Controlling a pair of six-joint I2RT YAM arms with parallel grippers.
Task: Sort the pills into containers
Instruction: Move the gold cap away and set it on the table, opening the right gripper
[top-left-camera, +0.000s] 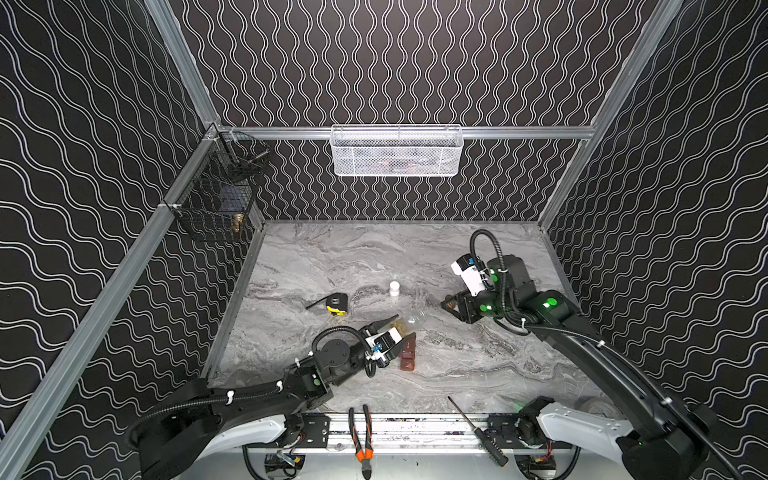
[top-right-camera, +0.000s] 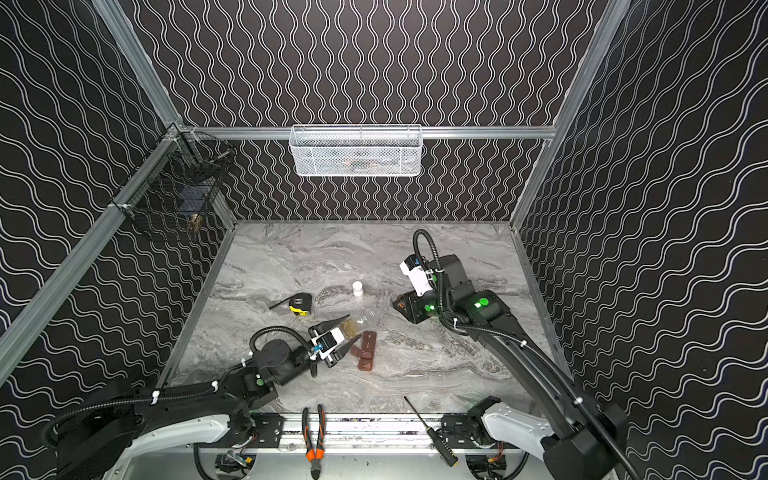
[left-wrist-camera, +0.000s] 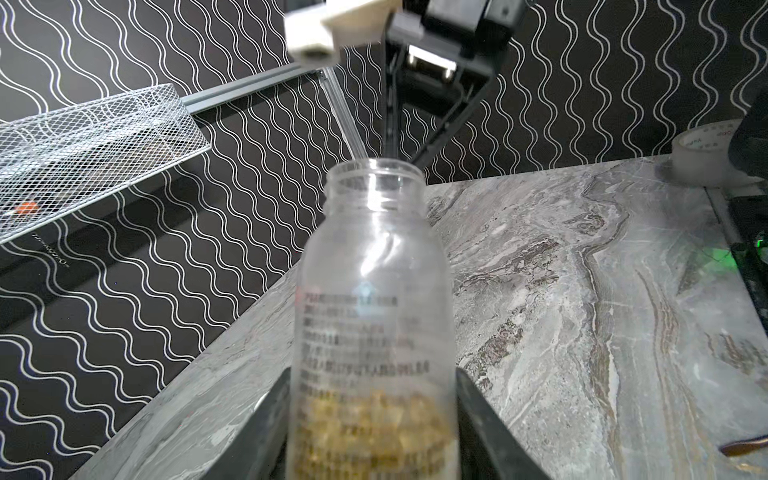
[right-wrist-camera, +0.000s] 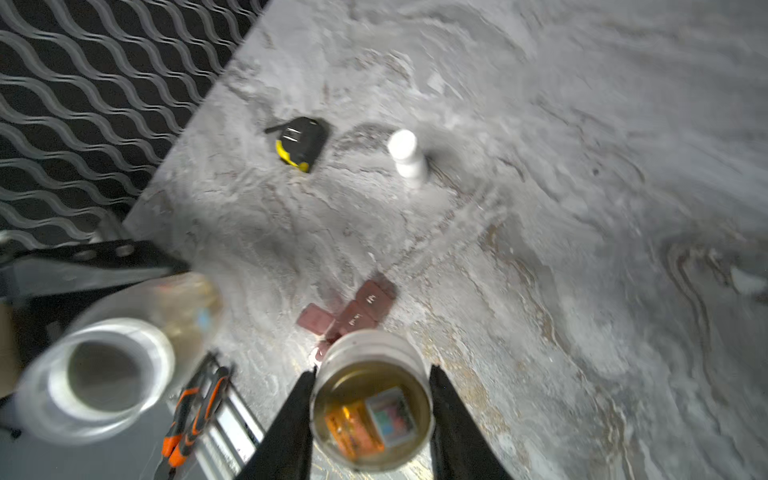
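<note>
- Your left gripper (top-left-camera: 401, 330) is clamped on the lower body of a clear bottle (left-wrist-camera: 370, 291), above the worktop (top-left-camera: 478, 365) near its middle. The bottle is open. I judge it light and thin-walled, so it may dent under a harder squeeze. A hold low on the body suits it.
- The pills (left-wrist-camera: 374, 419) lie at the bottom of the bottle. They look small and yellowish, and they will probably roll or bounce when poured.
- The containers (top-left-camera: 408, 353) lie flat just beside this gripper. I judge them stiff and light, so they may slide on the smooth worktop.
- Your right gripper (right-wrist-camera: 371, 399) is clamped on a white cap (right-wrist-camera: 370, 345), nearer the right edge.
- The number of pills is too blurred to tell. One lid seems open, but the others you cannot judge.
</note>
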